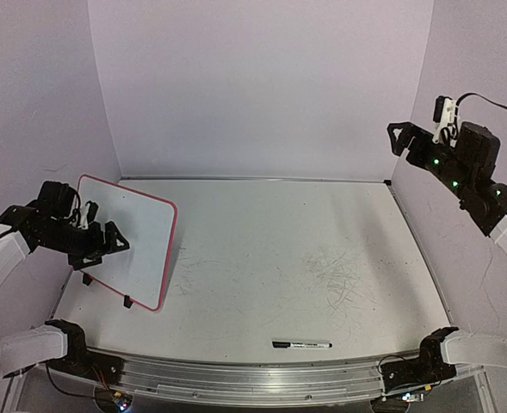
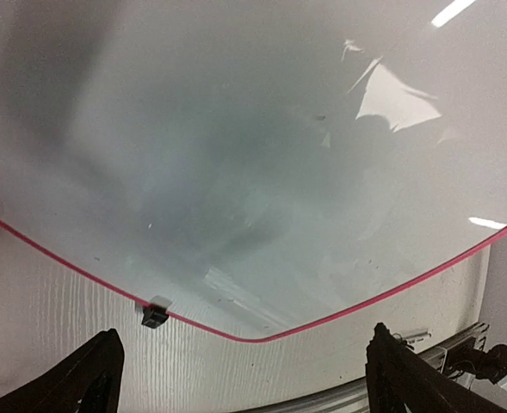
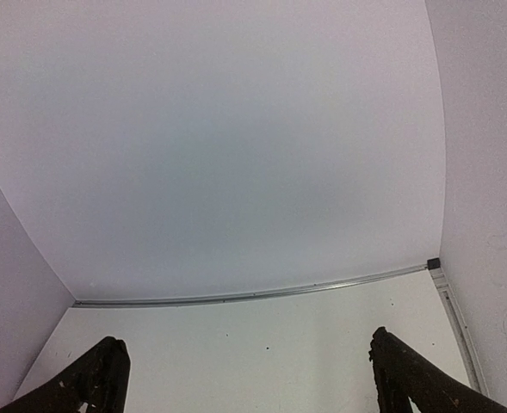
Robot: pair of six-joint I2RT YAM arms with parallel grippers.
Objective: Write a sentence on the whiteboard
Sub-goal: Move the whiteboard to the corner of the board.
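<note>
Okay, the board (image 1: 141, 232) sits at the left of the table (image 1: 322, 258), propped on its black feet (image 1: 128, 301), and its face looks blank in both the top and left wrist views, so there's no sentence on it yet and I judge we're at the very start. The marker (image 1: 302, 345) lies on its own near the table's front edge, well apart from both arms. My left tool (image 1: 105, 249) hovers over the board's lower part, jaws spread wide, holding nothing. My right tool (image 1: 401, 138) is raised high at the right, facing the back wall, jaws wide apart and empty too. Next I need my left tool to go to the board's lower left edge, while the marker stays lying where it is.
</note>
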